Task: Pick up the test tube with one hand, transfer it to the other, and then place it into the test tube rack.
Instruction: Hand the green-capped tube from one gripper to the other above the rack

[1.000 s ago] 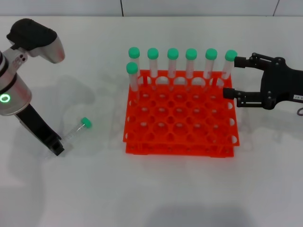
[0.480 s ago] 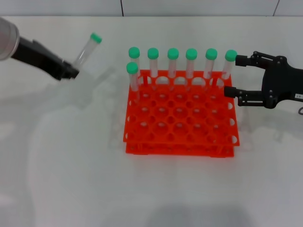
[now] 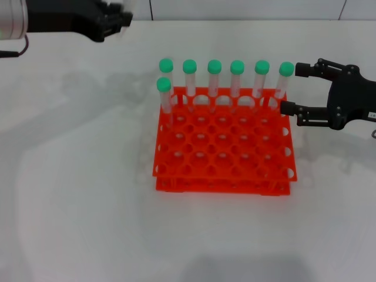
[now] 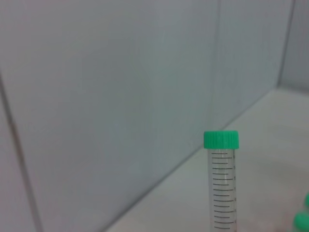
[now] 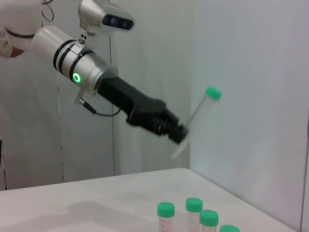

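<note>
At ten o'clock, high above the worktop (image 3: 88, 223), the left gripper (image 5: 179, 134) was clamped on the test tube (image 5: 198, 121), cap uppermost. The test tube rack (image 3: 223, 147) sat centrally. At three o'clock, the right gripper (image 3: 291, 88) hovered, fingers apart, beside the rack.

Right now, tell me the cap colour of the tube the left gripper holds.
Green; the test tube cap shows best in the left wrist view.

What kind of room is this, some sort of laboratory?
Probably a lab-style test bench, though staged rather than a working lab. An orange-red test tube rack holds seven green-capped tubes on a plain white table, and the left gripper lifts another test tube against bare pale walls.
</note>
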